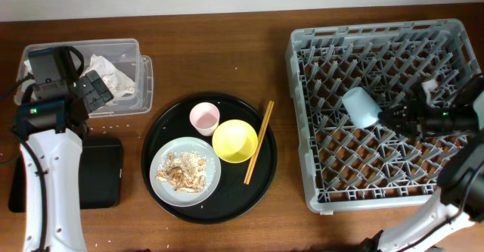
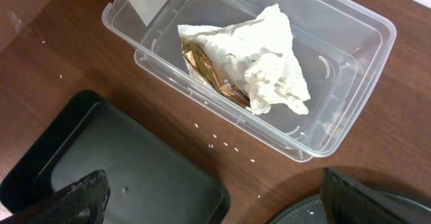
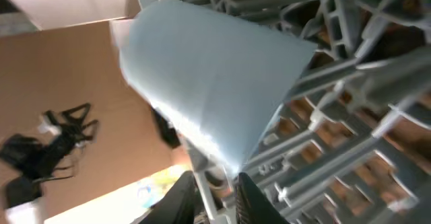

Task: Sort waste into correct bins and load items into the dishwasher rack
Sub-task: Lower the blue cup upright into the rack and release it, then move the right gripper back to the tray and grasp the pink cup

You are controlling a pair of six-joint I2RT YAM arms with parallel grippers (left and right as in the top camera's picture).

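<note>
Overhead, centre right: right gripper (image 1: 387, 118) at blue cup (image 1: 361, 106) in rack (image 1: 302, 48), grip unclear; best open wide, back out clear of pegs (image 1: 355, 157).

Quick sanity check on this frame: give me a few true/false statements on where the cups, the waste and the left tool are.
1. The light-blue cup is in the dishwasher rack. True.
2. The pink cup is in the rack too. False: it stands on the round black tray, beside the yellow bowl.
3. The napkin and the snack wrapper are in the clear box. True.
4. The plate is bare. False: the food scraps lie on it.
5. The left tool is shut on the napkin. False: it is open and holds nothing.
</note>
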